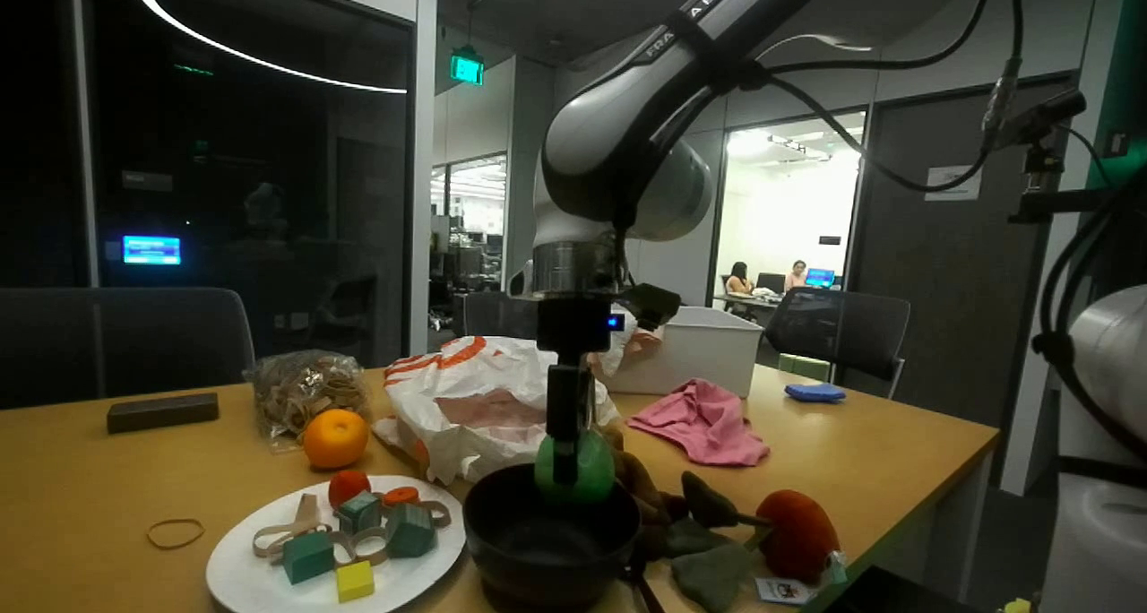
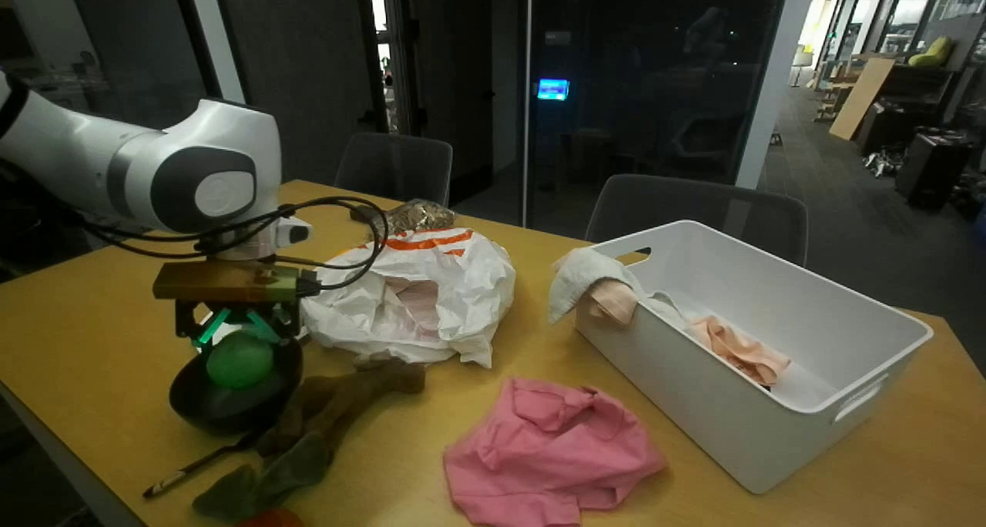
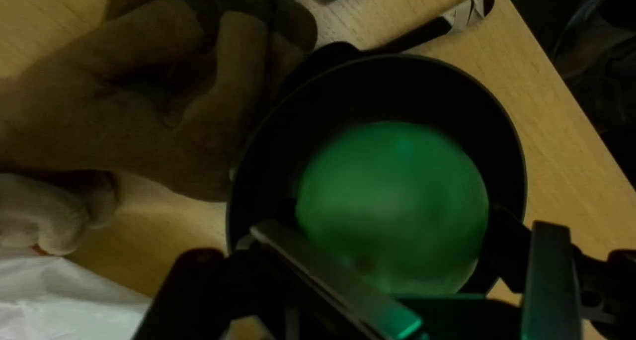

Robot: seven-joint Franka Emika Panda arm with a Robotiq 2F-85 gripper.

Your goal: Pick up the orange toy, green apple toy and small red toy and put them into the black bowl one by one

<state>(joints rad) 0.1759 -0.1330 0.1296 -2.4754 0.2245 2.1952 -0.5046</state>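
Green apple toy (image 3: 392, 208) is pinched in my gripper (image 2: 242, 344), so the trick now imo: center it, dip lower so it won't bounce out, let go gently, then back straight up. It's sitting between both tips, over the black bowl (image 1: 538, 568), which is near an edge of the tabletop (image 3: 512, 81) in the wrist view. Looks like 2 left after: small red toy (image 1: 348, 486) (I think) on the white plate (image 1: 246, 582), orange toy (image 1: 336, 439) toward the far edge in an exterior view.
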